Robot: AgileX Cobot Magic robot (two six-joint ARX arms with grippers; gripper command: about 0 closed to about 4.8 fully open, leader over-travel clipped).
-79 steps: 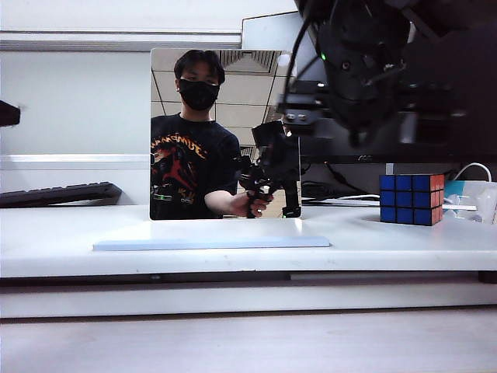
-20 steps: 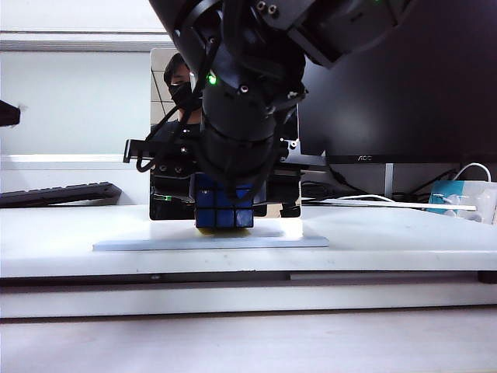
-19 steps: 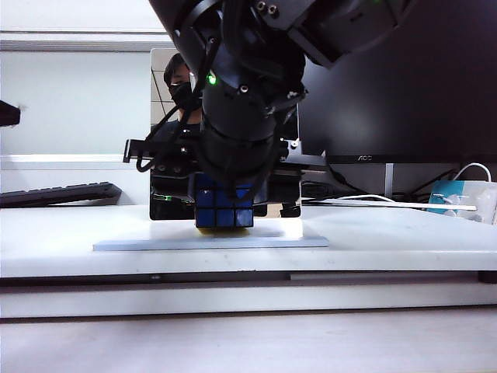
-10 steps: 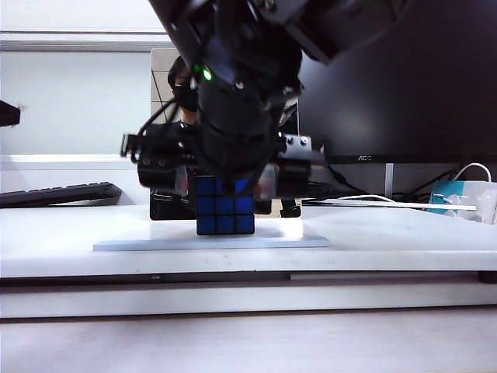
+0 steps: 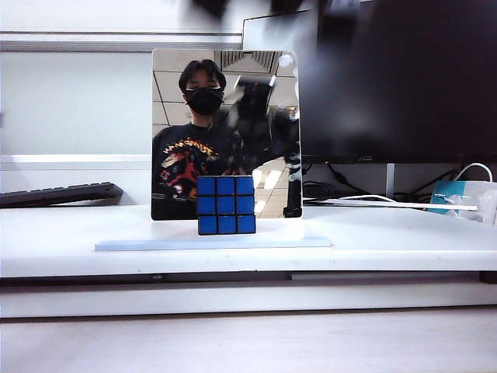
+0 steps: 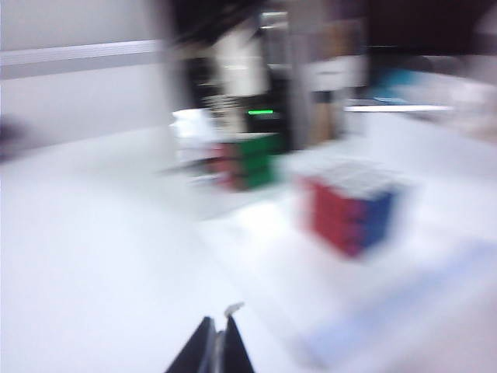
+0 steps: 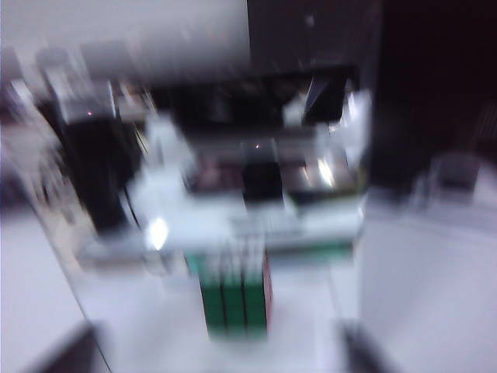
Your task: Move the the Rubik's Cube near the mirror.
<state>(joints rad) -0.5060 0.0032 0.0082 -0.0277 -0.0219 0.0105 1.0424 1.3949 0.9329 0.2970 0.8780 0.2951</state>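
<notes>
Exterior view, near to far: white tabletop [image 5: 404,249]; pale-blue base; Rubik's Cube [image 5: 226,204] stands free on base, blue face forward, just in front of mirror [image 5: 225,116]. Placement looks done; nothing grips cube. Black monitor [image 5: 396,78] behind.

Left gripper [image 6: 220,350]: dark tips pressed together, closed, empty, raised over bare tabletop, well apart from cube [image 6: 349,210], moving.

Right gripper: only dark blur at top edge of exterior view, above mirror; own view badly blurred, jaw state cannot tell.

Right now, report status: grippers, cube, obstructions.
Left gripper jaws shut, raised over table, off the cube. Right gripper not clearly visible, wrist view blurred. Rubik's Cube free-standing on mirror base. Nothing in the way.
</notes>
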